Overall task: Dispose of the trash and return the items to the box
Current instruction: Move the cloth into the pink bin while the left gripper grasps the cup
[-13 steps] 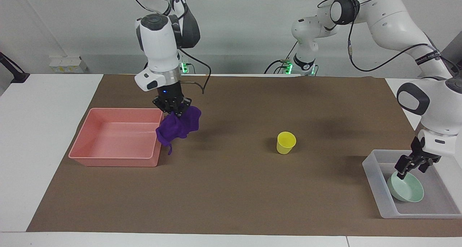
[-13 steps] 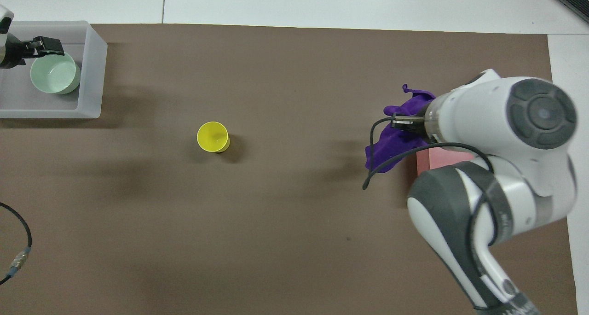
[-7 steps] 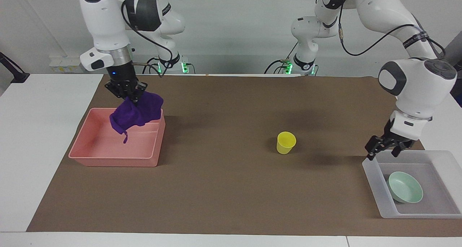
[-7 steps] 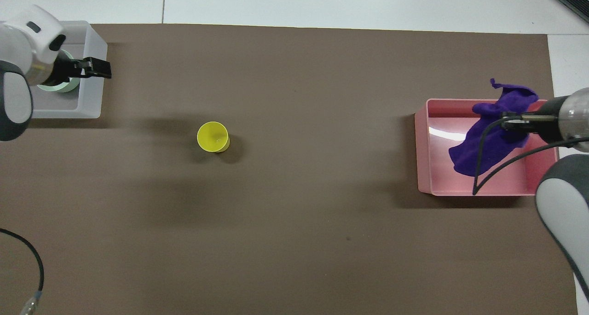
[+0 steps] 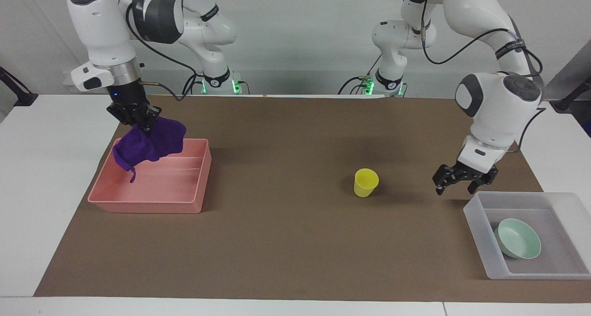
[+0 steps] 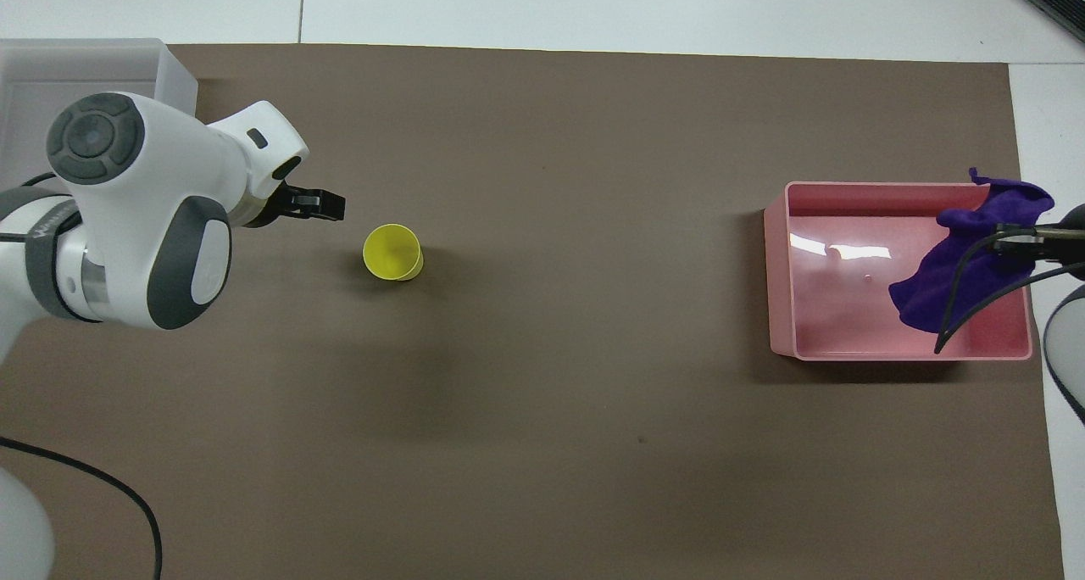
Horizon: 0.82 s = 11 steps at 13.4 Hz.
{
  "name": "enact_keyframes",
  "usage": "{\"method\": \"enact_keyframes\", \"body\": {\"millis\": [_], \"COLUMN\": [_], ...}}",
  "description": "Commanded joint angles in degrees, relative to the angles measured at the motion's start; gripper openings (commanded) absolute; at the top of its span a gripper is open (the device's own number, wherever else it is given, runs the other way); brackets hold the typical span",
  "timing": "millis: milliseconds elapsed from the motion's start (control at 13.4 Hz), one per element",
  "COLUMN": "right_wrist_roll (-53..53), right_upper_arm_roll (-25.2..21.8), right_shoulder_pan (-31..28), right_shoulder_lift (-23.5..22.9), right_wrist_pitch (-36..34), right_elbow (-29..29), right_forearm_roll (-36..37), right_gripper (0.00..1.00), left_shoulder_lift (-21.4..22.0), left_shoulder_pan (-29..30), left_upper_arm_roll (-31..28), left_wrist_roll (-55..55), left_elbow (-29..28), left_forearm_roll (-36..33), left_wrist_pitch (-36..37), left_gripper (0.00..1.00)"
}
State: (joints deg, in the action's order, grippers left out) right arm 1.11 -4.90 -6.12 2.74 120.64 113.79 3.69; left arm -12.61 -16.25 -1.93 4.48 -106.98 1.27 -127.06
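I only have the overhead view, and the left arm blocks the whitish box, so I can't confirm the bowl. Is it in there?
Observer: Yes, the green bowl lies inside the box, resting on its floor.
Operator: Is the left claw touching the cup?
Observer: No. The left claw hangs open in the air over the brown mat, between the yellow cup and the box, clear of both.
Operator: Is the cloth down in the pink tray?
Observer: Not yet. The right claw grips the purple cloth up over the pink tray, one thin corner dangling.
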Motion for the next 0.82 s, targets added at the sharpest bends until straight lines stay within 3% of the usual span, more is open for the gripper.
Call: {"method": "enact_keyframes", "body": {"millis": [0, 374, 448, 523, 598, 672, 747], "right_wrist_roll": [0.6, -1.3, -2.2, -3.0, -3.7, -3.7, -3.9], "right_upper_arm_roll": [0.8, 0.8, 0.8, 0.8, 0.8, 0.9, 0.9], "right_shoulder_pan": [-1.1, -1.7, -1.4, -1.1, -0.9, -0.9, -0.8], "right_shoulder_lift": [-2.6, -6.8, -7.7, -8.3, -9.0, -9.7, -10.3], "right_wrist_pitch": [3.7, 14.4, 15.8, 17.0, 17.5, 17.8, 18.4], "right_elbow": [3.4, 9.7, 10.0, 10.0, 10.1, 10.1, 10.1], "right_forearm_roll": [-0.8, -2.8, -2.8, -2.8, -2.8, -2.8, -2.8], "right_gripper": [0.00, 0.00, 0.00, 0.00, 0.00, 0.00, 0.00], "left_shoulder_lift": [2.6, 1.8, 1.8, 1.8, 1.7, 1.5, 1.2], "left_shoulder_pan": [-3.8, -6.8, -6.8, -7.0, -7.2, -7.1, -7.2], "left_upper_arm_roll": [-0.9, -0.9, -0.8, -0.8, -0.9, -0.9, -0.9], "left_wrist_roll": [3.4, 6.3, 6.4, 6.7, 7.6, 9.0, 9.2], "left_elbow": [-5.6, -9.8, -10.9, -11.9, -12.3, -12.2, -12.2], "left_forearm_roll": [-1.2, -1.2, -1.2, -1.2, -1.2, -1.2, -1.2], "left_wrist_pitch": [-3.9, -10.4, -11.8, -12.9, -14.3, -15.3, -15.8], "left_gripper": [1.00, 0.91, 0.80, 0.53, 0.18, 0.00, 0.00]}}
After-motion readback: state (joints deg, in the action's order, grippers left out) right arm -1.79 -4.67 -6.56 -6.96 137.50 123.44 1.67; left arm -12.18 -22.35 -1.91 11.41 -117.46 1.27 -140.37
